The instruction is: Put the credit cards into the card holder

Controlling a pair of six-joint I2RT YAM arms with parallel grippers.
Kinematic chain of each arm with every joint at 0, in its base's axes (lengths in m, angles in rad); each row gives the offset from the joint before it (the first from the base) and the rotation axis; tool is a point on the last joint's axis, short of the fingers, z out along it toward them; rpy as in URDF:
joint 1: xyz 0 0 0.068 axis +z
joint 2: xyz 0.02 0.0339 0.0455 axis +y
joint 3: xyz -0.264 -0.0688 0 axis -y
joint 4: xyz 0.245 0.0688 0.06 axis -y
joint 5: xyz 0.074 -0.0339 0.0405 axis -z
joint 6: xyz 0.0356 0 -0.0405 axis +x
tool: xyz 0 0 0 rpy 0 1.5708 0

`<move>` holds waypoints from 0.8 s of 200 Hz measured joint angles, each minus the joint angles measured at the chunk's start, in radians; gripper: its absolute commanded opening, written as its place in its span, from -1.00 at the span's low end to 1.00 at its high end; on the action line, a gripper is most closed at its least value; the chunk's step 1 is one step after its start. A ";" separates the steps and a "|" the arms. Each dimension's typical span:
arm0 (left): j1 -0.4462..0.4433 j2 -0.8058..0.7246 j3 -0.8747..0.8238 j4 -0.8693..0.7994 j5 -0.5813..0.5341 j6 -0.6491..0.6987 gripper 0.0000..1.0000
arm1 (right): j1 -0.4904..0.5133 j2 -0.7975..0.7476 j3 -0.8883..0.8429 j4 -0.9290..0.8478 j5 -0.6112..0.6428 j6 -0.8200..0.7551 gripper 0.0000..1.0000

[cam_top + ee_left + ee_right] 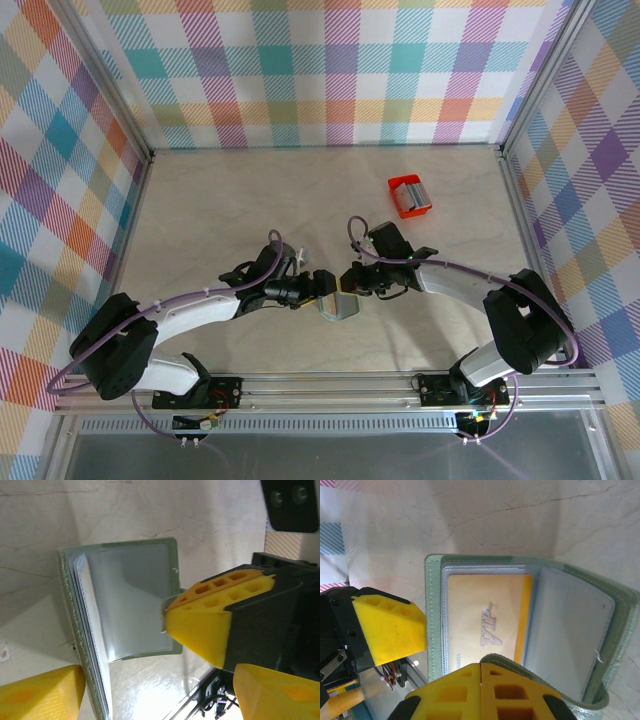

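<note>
the card holder [338, 306] is held open above the table [220, 210] between the arms, the left pincer [322, 286] just left of it, the right pincer [349, 280] clamped on its edge. a card [487, 620] sits inside. a box [410, 196] lies well behind, rightward.

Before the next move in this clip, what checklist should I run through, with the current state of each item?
1. Card holder spread open: ok.
2. Right gripper shut on its cover flap: ok.
3. Left gripper carrying a card: not ok, fingers open, no card gripped.
4. Gold VIP card seated in a sleeve: ok.
5. Clear sleeve beside it free: ok.
</note>
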 measured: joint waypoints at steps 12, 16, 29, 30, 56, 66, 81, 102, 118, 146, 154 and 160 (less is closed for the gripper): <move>-0.007 0.003 0.009 0.015 0.000 -0.008 0.55 | -0.006 0.000 -0.011 0.010 -0.008 0.000 -1.00; -0.011 0.006 0.013 0.021 0.000 -0.011 0.55 | -0.007 0.000 -0.016 0.012 -0.011 0.001 -1.00; -0.024 0.017 0.025 0.043 -0.001 -0.018 0.55 | -0.014 0.000 -0.030 0.019 -0.015 0.001 -1.00; -0.025 0.018 0.027 0.044 0.000 -0.018 0.55 | -0.015 0.000 -0.032 0.019 -0.016 0.001 -1.00; -0.047 0.060 0.048 0.079 0.000 -0.023 0.55 | -0.040 -0.018 -0.058 0.015 -0.010 0.008 -1.00; -0.052 0.083 0.054 0.093 0.000 -0.025 0.55 | -0.054 -0.033 -0.064 0.007 -0.002 0.010 -1.00; -0.063 0.128 0.068 0.110 0.000 -0.026 0.54 | -0.075 -0.059 -0.070 -0.013 0.016 0.016 -1.00; -0.079 0.190 0.089 0.127 -0.001 -0.027 0.54 | -0.098 -0.090 -0.074 -0.043 0.039 0.017 -1.00; -0.090 0.221 0.101 0.151 -0.001 -0.034 0.54 | -0.109 -0.101 -0.083 -0.066 0.055 0.016 -1.00; -0.109 0.277 0.129 0.172 0.000 -0.044 0.54 | -0.124 -0.103 -0.097 -0.096 0.080 0.016 -1.00; -0.113 0.290 0.137 0.172 0.000 -0.045 0.54 | -0.129 -0.103 -0.101 -0.105 0.089 0.016 -1.00; -0.115 0.300 0.142 0.172 0.000 -0.045 0.54 | -0.131 -0.103 -0.103 -0.110 0.095 0.016 -1.00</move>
